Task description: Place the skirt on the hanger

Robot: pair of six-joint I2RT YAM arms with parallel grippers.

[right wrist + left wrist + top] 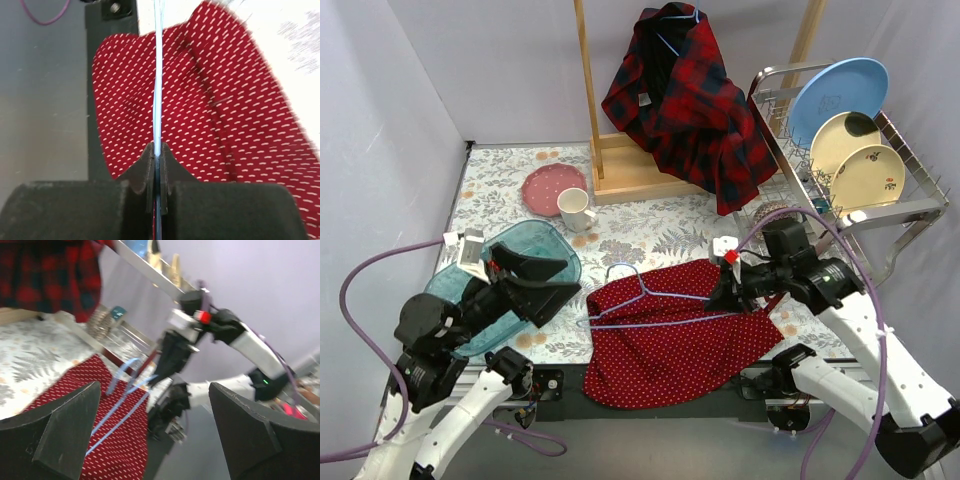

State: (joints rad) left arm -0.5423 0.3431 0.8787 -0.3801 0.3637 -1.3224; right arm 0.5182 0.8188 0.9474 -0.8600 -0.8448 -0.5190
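A red skirt with white dots [680,340] lies at the table's front edge, partly hanging over it. A light blue wire hanger [640,300] is held just above it. My right gripper [722,292] is shut on the hanger's right end; the wire [158,90] runs straight out from between my pinched fingertips over the skirt [225,130]. My left gripper [558,290] is open and empty, left of the skirt, facing the hanger [125,390] and skirt [100,440].
A teal bin [535,250] lies under the left arm. A white mug [576,209] and pink plate [552,186] stand behind. A wooden rack [630,170] holds a red plaid shirt [690,100]. A dish rack with plates [850,160] stands at the right.
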